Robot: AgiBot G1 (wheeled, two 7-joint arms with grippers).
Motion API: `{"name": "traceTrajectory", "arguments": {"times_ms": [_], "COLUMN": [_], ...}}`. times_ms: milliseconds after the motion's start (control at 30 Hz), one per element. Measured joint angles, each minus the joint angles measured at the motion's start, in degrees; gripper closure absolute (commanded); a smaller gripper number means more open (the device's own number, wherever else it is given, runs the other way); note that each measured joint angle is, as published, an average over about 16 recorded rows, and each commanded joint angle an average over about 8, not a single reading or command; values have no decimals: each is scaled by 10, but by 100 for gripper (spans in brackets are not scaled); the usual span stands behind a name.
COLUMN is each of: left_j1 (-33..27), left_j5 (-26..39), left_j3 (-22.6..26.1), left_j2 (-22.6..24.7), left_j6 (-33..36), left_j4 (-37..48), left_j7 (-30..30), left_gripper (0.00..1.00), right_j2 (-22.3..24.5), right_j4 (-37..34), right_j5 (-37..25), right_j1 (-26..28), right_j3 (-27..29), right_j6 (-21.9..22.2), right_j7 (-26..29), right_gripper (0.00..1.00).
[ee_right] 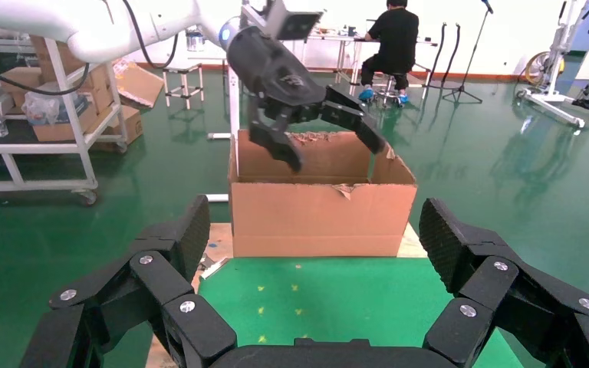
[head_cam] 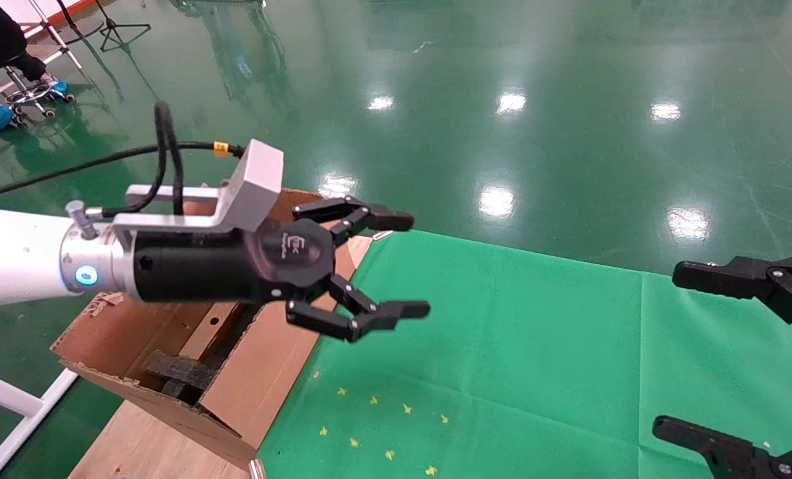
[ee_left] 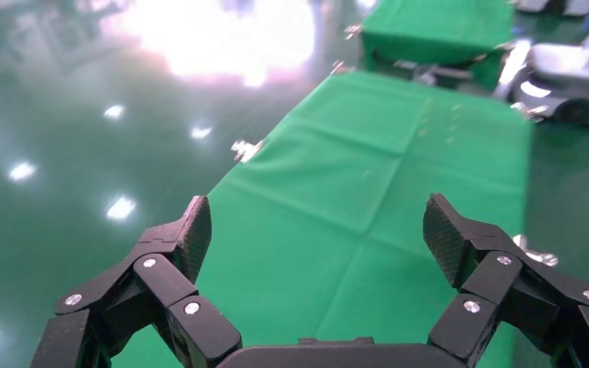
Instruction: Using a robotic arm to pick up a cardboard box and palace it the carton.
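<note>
My left arm is white-tubed with a blue light ring. Its gripper [head_cam: 409,265] is open and empty. It hangs above the near edge of the carton [head_cam: 263,372], pointing out over the green cloth [head_cam: 502,346]. The right wrist view shows it [ee_right: 336,149] above the carton [ee_right: 322,215]; its own view shows its fingers spread [ee_left: 316,222]. A slim brown cardboard box [head_cam: 211,330] with a small hole lies inside the carton beside black foam [head_cam: 180,372]. My right gripper [head_cam: 672,349] is open and empty at the cloth's right side [ee_right: 314,230].
The carton stands on a wooden board [head_cam: 150,439] left of the cloth. Small yellow marks [head_cam: 383,426] dot the cloth near the carton. A white frame [head_cam: 16,406] stands at the far left. A seated person [ee_right: 395,38] and a shelf cart [ee_right: 46,100] are behind.
</note>
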Motion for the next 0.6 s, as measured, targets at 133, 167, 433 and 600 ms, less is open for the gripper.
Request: {"name": "traceTrajectory", "arguments": {"times_ms": [133, 167, 433, 600], "left_j1": [26, 32, 75, 88], "left_j5": [-33, -42, -97, -115], "left_j3": [-17, -22, -50, -59], "left_j2": [1, 1, 3, 3], "left_j6": [8, 10, 24, 29], "left_j4": [-27, -34, -79, -93], "left_j7": [10, 13, 30, 35], "left_gripper": [0, 0, 0, 0], "right_j2": [0, 0, 0, 0], "right_j4": [0, 0, 0, 0], "right_j5": [0, 0, 0, 0], "right_j1": [0, 0, 0, 0], "right_j3": [0, 0, 0, 0], "right_j6": [0, 0, 0, 0], "right_j7": [0, 0, 0, 0], "right_gripper": [0, 0, 0, 0]}}
